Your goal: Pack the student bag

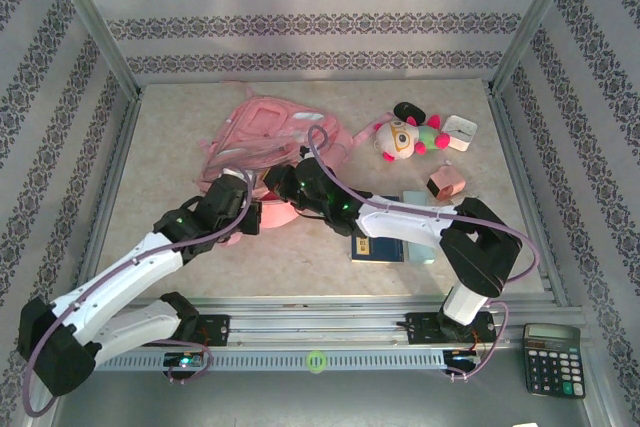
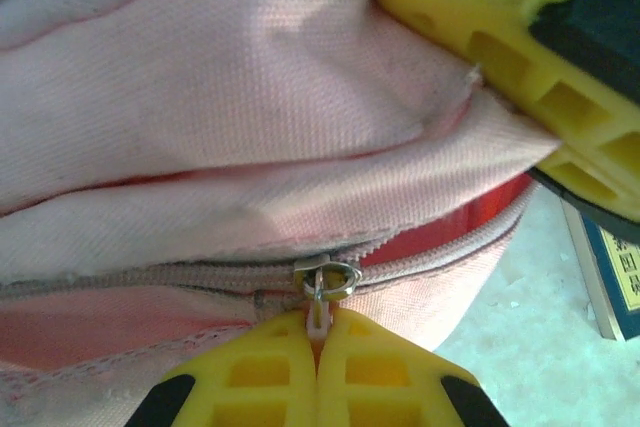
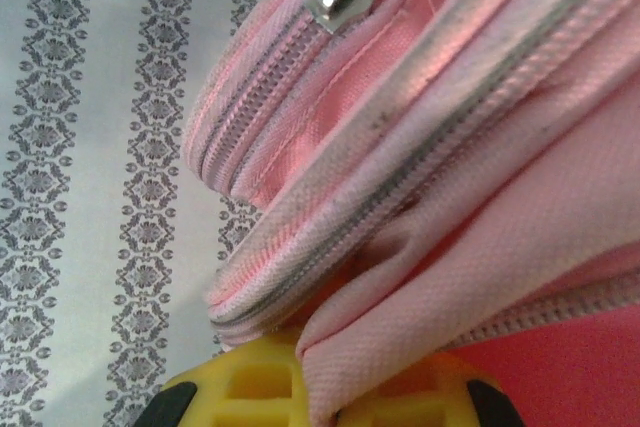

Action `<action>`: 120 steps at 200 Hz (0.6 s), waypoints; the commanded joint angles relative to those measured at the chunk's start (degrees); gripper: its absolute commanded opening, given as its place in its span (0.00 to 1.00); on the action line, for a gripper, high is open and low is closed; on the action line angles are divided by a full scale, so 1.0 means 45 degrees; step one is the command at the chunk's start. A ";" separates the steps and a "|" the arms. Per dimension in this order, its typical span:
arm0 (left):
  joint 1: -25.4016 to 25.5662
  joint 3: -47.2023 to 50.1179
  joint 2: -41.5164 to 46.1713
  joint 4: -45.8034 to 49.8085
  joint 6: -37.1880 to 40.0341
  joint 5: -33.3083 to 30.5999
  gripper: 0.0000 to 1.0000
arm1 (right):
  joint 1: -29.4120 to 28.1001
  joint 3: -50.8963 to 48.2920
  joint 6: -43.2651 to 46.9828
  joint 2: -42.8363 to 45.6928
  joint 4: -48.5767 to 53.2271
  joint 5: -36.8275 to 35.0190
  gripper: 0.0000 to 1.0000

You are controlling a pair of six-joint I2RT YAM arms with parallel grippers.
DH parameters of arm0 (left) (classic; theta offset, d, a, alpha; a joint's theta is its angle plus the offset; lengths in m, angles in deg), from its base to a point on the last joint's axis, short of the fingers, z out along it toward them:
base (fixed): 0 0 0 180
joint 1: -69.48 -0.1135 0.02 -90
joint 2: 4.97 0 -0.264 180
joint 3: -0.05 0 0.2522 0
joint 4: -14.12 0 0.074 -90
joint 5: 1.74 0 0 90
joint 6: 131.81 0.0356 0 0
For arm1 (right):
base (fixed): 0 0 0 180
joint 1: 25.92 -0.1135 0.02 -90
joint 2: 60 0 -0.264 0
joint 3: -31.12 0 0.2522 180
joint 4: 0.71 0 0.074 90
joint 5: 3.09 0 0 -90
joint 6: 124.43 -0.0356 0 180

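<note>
We see the student bag [image 1: 268, 132] lying on the far-left part of the tabletop [image 1: 170, 157], with its near edge toward the arms. Our left gripper [image 2: 318, 342] is clenched on the thin zipper pull [image 2: 318, 315], which hangs from the slider [image 2: 328, 277]. Our right gripper [image 3: 318, 392] is clamped on a fold of the bag's pink fabric close by. The grip on the pull looks shallow — only its tip seems to sit between the fingers — so we judge that a hard or off-line tug could slip it free. If the pull strays from the line of the teeth, the slider may jam or bite the loose cloth bunched just above it. The right gripper grasps soft cloth alone. Should that slide out, the whole bag would likely drag across the tabletop instead of opening — and might nudge the blue book [image 1: 385, 247] lying just to its right.
</note>
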 commanded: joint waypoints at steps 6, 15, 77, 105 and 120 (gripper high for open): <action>-0.0297 -0.0127 0.0764 0.1076 0.0914 -0.0169 0.00 | 0.0359 0.0256 0.0930 0.1097 -0.0367 0.1512 0.00; -0.0483 -0.0171 0.0937 0.1401 0.1117 -0.0190 0.00 | 0.0554 0.0104 0.1130 0.1270 -0.0380 0.1958 0.00; -0.3515 -0.0294 0.1573 0.2874 0.2658 0.1040 0.00 | 0.2869 -0.0743 0.1645 0.2149 -0.0406 0.6798 0.00; -0.4252 -0.0406 0.1534 0.2701 0.3069 0.2084 0.00 | 0.3900 -0.0537 0.1789 0.1958 -0.0311 0.8902 0.00; -0.4307 -0.0579 0.1398 0.2719 0.3228 0.2199 0.00 | 0.4327 -0.0396 0.1735 0.1742 -0.0331 0.9902 0.00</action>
